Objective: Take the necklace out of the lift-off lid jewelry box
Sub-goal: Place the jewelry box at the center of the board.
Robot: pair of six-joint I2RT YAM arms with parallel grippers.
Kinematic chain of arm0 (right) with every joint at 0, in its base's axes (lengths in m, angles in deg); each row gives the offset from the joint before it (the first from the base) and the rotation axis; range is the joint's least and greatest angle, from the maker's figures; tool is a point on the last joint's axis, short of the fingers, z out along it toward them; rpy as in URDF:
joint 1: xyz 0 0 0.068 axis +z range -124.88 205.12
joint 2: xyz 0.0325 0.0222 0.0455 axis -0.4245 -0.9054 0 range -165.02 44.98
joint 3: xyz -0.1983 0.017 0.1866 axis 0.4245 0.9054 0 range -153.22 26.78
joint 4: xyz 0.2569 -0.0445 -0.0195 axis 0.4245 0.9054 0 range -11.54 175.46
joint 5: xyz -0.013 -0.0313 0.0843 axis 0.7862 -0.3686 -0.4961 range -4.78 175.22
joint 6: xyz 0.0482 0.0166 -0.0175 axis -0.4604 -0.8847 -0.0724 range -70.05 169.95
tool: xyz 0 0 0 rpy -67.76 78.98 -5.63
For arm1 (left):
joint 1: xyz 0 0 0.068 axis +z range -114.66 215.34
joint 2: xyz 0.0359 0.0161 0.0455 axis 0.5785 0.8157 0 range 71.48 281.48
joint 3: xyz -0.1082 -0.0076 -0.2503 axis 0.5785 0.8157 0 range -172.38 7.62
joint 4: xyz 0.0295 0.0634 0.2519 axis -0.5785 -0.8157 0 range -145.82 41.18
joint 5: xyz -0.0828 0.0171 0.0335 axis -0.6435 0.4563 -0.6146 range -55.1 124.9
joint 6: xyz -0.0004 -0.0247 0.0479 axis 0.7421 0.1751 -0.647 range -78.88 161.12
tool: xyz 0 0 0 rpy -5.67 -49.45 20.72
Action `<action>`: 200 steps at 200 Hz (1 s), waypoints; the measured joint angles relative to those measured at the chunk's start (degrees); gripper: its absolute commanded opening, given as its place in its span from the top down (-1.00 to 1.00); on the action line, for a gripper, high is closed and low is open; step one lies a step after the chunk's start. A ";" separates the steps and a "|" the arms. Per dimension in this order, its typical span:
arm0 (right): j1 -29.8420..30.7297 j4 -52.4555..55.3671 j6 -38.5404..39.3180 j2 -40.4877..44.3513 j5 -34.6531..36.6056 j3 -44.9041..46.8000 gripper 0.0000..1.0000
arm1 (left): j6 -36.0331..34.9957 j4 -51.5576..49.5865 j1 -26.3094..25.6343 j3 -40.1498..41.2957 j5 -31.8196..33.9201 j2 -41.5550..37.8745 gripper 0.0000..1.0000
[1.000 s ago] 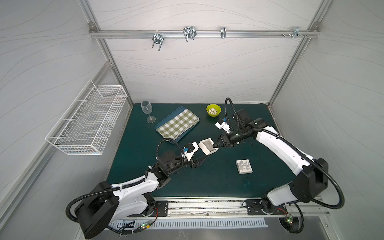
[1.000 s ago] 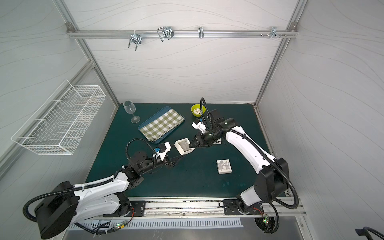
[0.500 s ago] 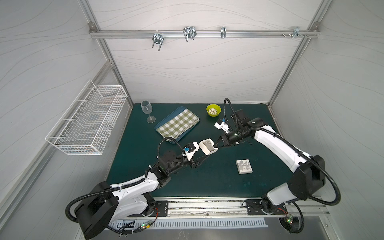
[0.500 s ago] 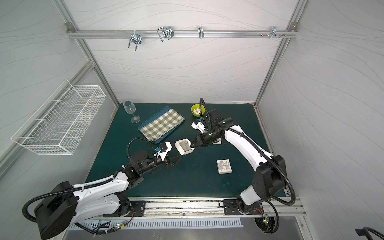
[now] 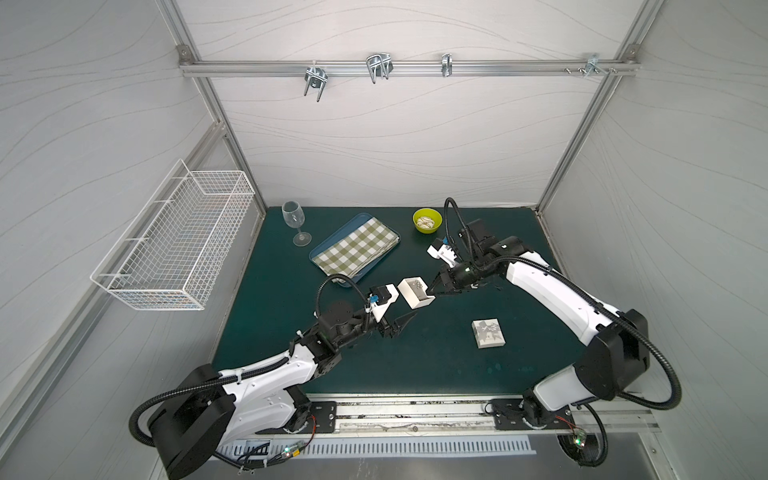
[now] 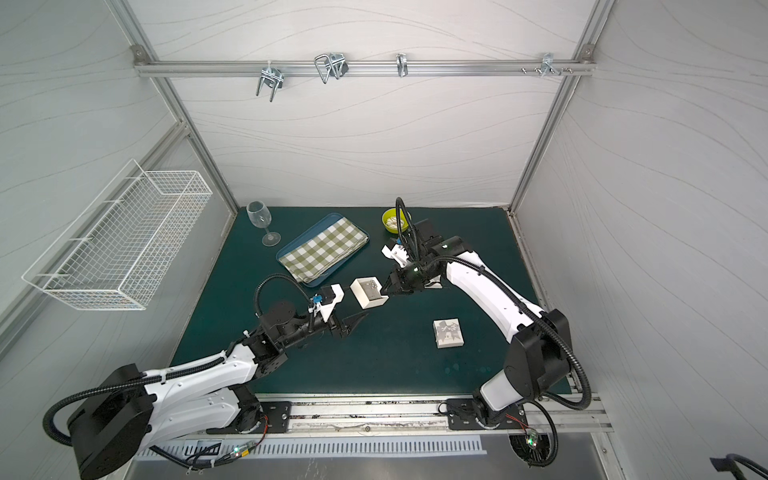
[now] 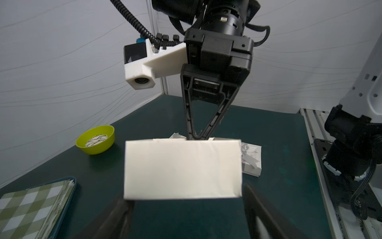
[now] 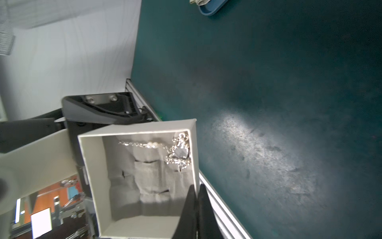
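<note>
**Box pinched by one wall, necklace inside**

The right gripper (image 5: 434, 296) is clenched on the right wall of the open box (image 5: 415, 293), holding it tilted, seemingly off the mat (image 5: 415, 365), likely to steady it. The necklace (image 8: 177, 149) lies bunched in a corner inside. The left gripper (image 5: 401, 320) waits near-left of the box, fingers spread and grasping nothing. The lid (image 5: 488, 338) rests well clear at near right.

Left hand (image 7: 186, 194) fingers (image 7: 111, 219) blurred and cropped; box (image 8: 91, 165) corner cropped

A dark green table (image 5: 457, 365) carries a wine glass (image 5: 294, 222), a blue tray (image 5: 343, 233) and a yellow-green bowl (image 5: 428, 230) along its far edge. A patterned box lid (image 5: 488, 333) lies nearer the front, well apart.
</note>
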 measured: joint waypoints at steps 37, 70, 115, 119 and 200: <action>1.90 -1.77 -0.70 0.00 15.69 1.64 1.00 | 6.51 -2.89 -0.02 3.96 4.48 -7.78 -0.55; 6.67 -6.84 -1.99 -1.77 26.32 8.22 1.00 | 17.22 -8.41 0.00 8.04 10.62 -14.43 -0.44; 9.33 -15.32 -4.57 -9.57 32.24 15.54 0.94 | 32.48 -20.28 1.11 6.36 13.66 -12.46 -0.28; 9.42 -15.87 -4.83 -10.08 32.44 15.91 0.85 | 33.55 -20.61 1.42 6.12 13.18 -11.17 -0.26; 10.38 -16.70 -6.86 -4.50 33.07 16.39 0.15 | 46.47 -23.02 4.81 -1.46 5.42 10.25 -0.07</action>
